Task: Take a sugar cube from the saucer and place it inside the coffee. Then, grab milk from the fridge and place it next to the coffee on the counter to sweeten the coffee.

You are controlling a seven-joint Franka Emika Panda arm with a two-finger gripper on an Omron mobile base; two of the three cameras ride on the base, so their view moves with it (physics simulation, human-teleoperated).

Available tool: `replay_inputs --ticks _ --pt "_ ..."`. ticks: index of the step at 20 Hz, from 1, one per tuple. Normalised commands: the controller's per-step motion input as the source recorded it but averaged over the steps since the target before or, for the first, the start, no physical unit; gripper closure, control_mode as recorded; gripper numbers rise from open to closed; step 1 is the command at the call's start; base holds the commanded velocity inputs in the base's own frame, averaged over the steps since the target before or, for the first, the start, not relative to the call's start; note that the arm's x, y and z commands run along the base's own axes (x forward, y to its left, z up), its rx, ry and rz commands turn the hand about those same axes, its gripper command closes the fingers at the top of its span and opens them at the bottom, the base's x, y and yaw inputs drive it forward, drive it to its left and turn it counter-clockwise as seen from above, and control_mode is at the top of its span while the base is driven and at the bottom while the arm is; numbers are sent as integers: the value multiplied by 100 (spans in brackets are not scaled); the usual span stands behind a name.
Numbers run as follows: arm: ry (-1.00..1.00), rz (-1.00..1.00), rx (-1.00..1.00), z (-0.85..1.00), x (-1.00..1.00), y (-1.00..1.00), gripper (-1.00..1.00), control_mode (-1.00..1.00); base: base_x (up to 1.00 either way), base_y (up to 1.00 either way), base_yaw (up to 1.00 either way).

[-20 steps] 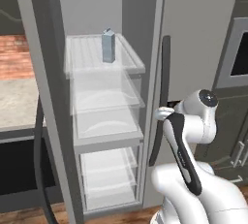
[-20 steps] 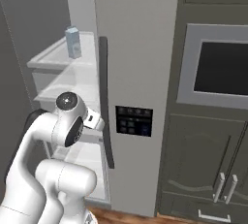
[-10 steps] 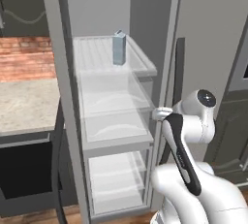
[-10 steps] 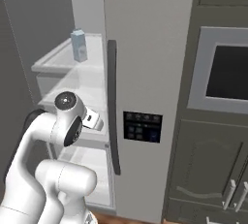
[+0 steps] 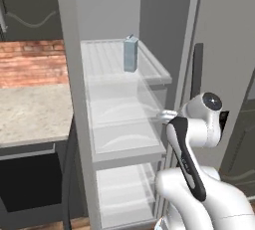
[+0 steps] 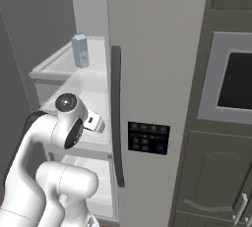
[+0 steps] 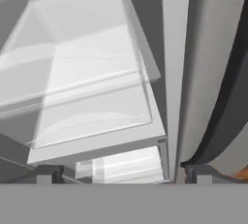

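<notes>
The robot's gripper (image 7: 123,172) hangs with its jaws spread wide and nothing between them, its two dark finger tips (image 7: 48,173) framing the lower glass shelves (image 7: 92,97) of the open fridge (image 6: 157,49) as the hand camera looks down into the compartment. The hand is tucked low and close to the body, a posture that suits travel rather than reaching, since the arm (image 5: 191,139) is folded with its elbow up beside the edge of the closed fridge door. From the left base view the folded arm sits just beside the middle shelf, near the long dark handle (image 6: 116,113) that runs down that door.

The milk (image 5: 130,54), a slim pale blue carton, stands upright on the upper shelf toward its front, well above the hand and apart from it. Its upright stance and clear surroundings leave room for a side-on approach, and the spread jaws look ready for that; the carton appears narrow enough to fit between them.

To the left, a stretch of the beige speckled counter (image 5: 30,112) lies beneath a brick wall (image 5: 30,62); the carton is meant to end up on that worktop beside the coffee. Judging by the scene, the fetching step is under way, with the lift toward the top shelf not yet begun.
</notes>
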Motion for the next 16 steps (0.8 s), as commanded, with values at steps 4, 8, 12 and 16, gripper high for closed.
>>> replay_inputs --ticks 4,8,12,16 --pt "0 0 0 0 0 0 -100 100 30 33 1" --pt "0 0 0 0 0 0 -100 100 11 37 0" --pt "0 0 0 0 0 0 -100 100 12 40 0" --pt "0 0 0 0 0 0 -100 100 33 36 0"
